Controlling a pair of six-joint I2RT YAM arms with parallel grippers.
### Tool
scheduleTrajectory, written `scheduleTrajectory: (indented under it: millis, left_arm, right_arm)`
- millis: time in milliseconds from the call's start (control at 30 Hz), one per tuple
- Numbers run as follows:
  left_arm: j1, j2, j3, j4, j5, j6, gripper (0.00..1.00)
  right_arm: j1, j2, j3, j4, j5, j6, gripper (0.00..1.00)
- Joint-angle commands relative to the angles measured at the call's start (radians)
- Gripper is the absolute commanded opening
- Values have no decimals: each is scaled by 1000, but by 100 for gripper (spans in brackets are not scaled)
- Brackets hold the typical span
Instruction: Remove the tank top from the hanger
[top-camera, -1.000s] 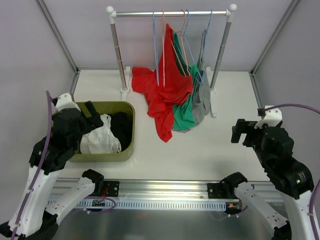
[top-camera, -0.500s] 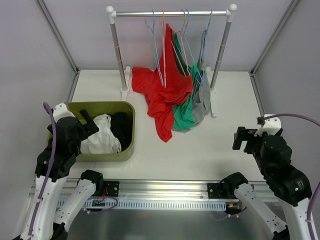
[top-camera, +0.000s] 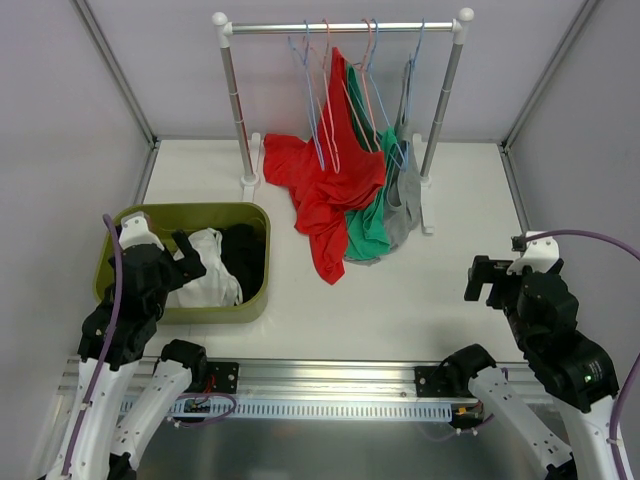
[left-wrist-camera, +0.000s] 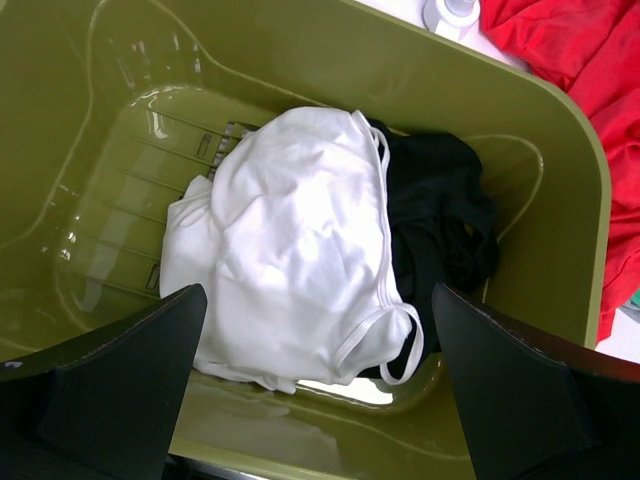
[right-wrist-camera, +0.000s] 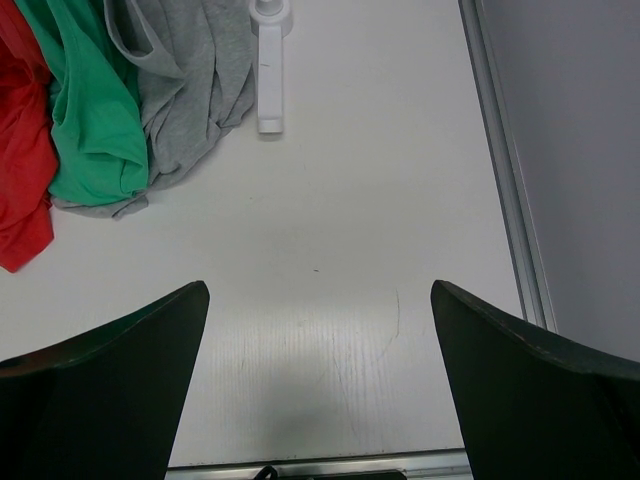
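Grippers apart, empty: left gripper (left-wrist-camera: 318, 290) over olive plastic bin (left-wrist-camera: 560, 130), right gripper (right-wrist-camera: 318, 285) over white tabletop (right-wrist-camera: 330, 200). Grey tank top (top-camera: 403, 205) on far blue wire hanger (top-camera: 415, 55), pressed against green top (top-camera: 370, 225); could drag both off.

White table (top-camera: 430, 300) between pale lilac walls (top-camera: 280, 85), metal corner posts (top-camera: 115, 70)

Black garment (left-wrist-camera: 440, 210): partly buried under white top (left-wrist-camera: 290, 250); the bin (left-wrist-camera: 400, 70) runs off the left wrist view's edges. Red garment (top-camera: 325, 190), green top (top-camera: 368, 225) and grey top (top-camera: 403, 200) overlap below the rack (top-camera: 340, 27), but hang in that order from left to right.
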Motion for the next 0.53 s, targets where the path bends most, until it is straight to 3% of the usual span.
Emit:
scheduleTrajectory:
  millis: [0, 500]
  left_arm:
    - [6, -35, -19, 50, -3, 18, 99]
    - [6, -63, -54, 103, 83, 61, 99]
  right_arm:
    - [0, -10, -2, 39, 25, 8, 100]
    - [2, 23, -13, 49, 19, 34, 100]
